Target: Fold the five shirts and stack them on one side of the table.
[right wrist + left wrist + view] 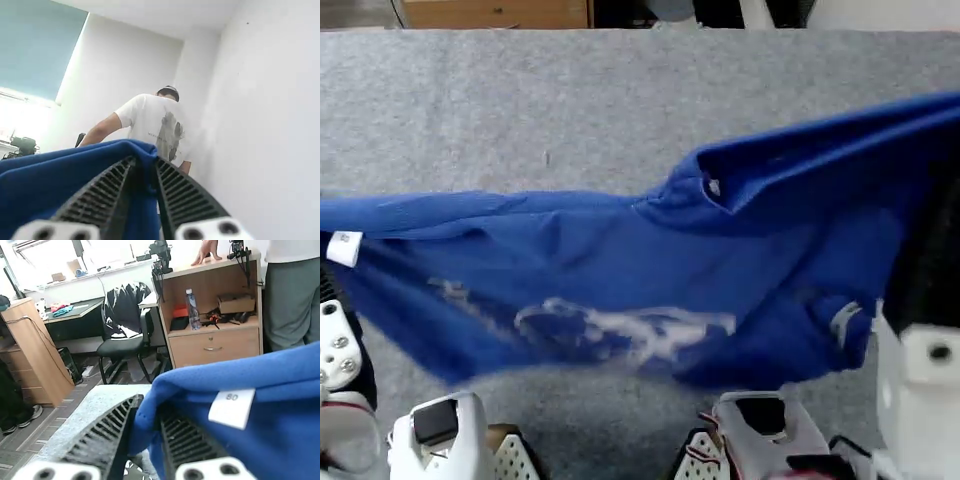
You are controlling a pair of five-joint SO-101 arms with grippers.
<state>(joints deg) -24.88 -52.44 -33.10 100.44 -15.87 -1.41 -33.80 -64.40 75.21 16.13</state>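
High view: a blue shirt is held stretched above the grey table, with its size tag toward the left side and its white print facing up. Cloth beside the size tag is clamped in the left gripper, and another edge is pinched tight by the right gripper. The step in hand is judged to be spreading, with no fold made yet. Next, the shirt would need to be lowered flat, both holds level so that no twist is laid in. White arm parts at the near edge lie just beside the sagging hem, which could be snagged there. A wooden cabinet and an office chair are seen beyond the table.
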